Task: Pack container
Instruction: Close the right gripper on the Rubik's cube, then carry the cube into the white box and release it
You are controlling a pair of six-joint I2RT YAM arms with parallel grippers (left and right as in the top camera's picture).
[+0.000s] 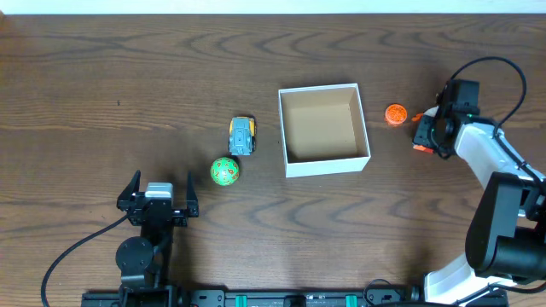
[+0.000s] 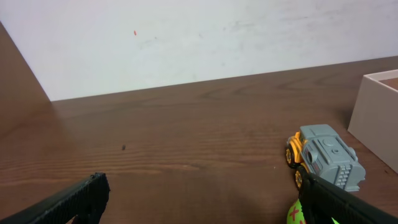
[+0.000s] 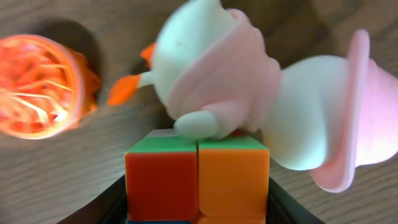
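Sitting on a dark wood table (image 1: pixel 85 85) by a white wall (image 2: pixel 186 37), the box (image 1: pixel 325 165) is flanked: right gripper (image 1: pixel 422 132) clamped on a cube (image 3: pixel 198 177) to its right, left gripper (image 1: pixel 162 181) spread wide, far left.

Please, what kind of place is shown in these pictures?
Probably a robot lab bench, not a home: a left arm and a right arm stand at a dark wooden table before a bare white wall, with a toy truck, green ball and white container laid out.

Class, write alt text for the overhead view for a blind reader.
An empty white box sits in the middle. A toy truck and green ball lie left of it, an orange disc right, near the right gripper.
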